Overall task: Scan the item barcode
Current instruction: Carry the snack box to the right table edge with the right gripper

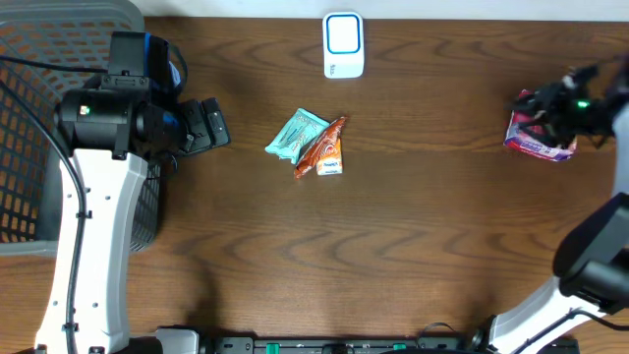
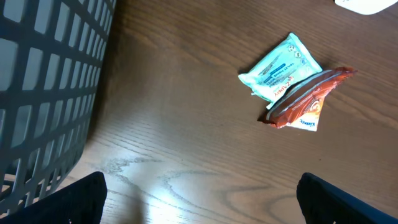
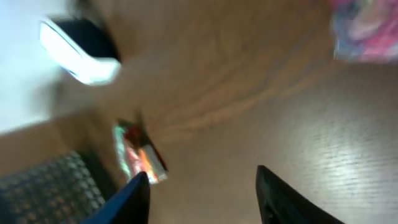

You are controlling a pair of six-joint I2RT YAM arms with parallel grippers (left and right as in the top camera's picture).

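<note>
We're seeing R gripper (image 3: 200,180) hovering by pink-purple plastic packet (image 1: 541,138) far right, fingers spread, empty; L gripper (image 2: 199,186) spread wide. We're suggesting pinching its edge, barcode facing white rectangular scanner (image 1: 343,44).

This is looking like a mock shop checkout in a robot lab: a white barcode scanner (image 1: 343,44) is sitting at the top centre of a wood-grain table (image 1: 393,236), with a grey mesh basket (image 1: 29,147) standing at the left. Snack packets (image 1: 296,135) are lying mid-frame, and robot arms (image 1: 93,226) are reaching in from below.
</note>
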